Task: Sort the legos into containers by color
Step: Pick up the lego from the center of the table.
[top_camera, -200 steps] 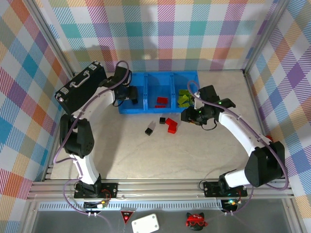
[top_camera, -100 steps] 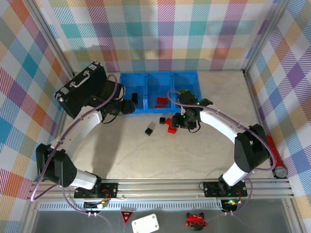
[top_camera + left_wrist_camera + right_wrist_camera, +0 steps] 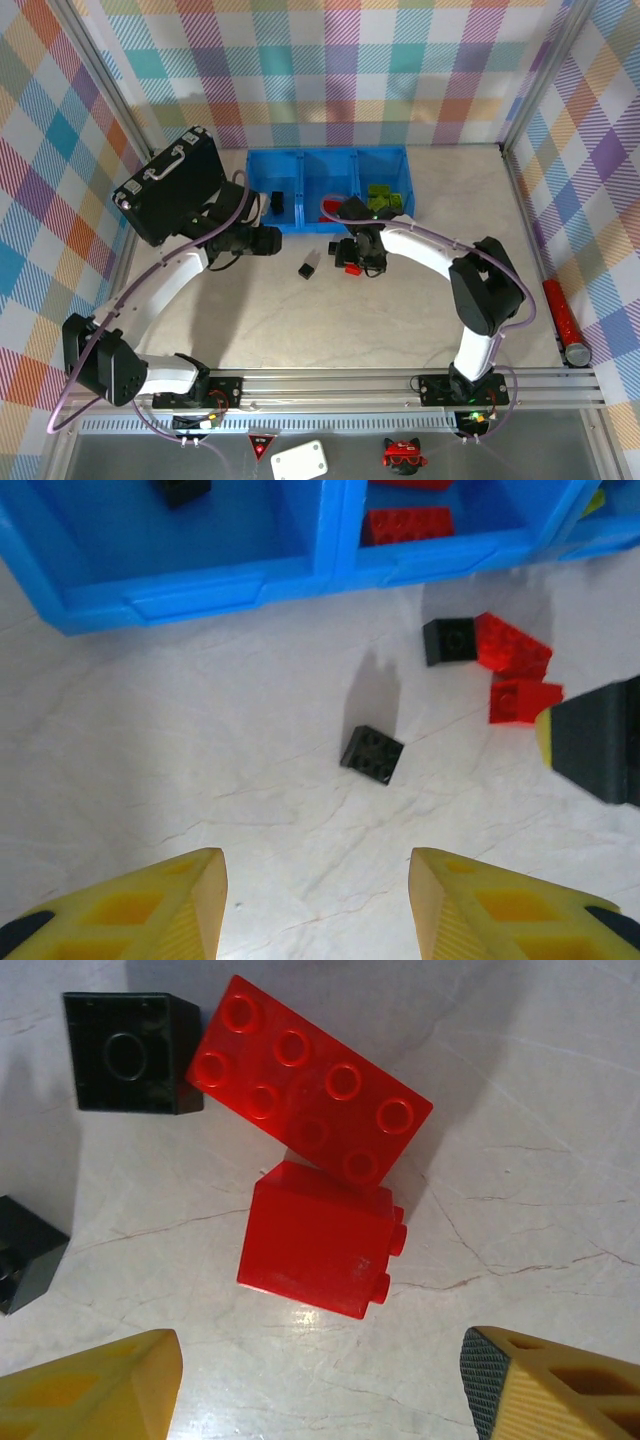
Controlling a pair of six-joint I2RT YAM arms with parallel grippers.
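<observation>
The blue tray lies at the back; a black brick is in its left compartment, two red bricks in the middle one and lime-green bricks in the right one. Loose on the table are a black brick, a black cube, a red eight-stud brick and a small red brick lying on its side. My right gripper hangs open just above the small red brick. My left gripper is open over bare table, short of the black brick.
A black briefcase with a silver handle lies left of the tray, close to my left arm. A red cylinder rests along the right edge. Checkered walls enclose the table on three sides.
My right gripper swung left from the tray's green compartment to above the loose red bricks. My left gripper drew back from the tray's left compartment to over the table.
</observation>
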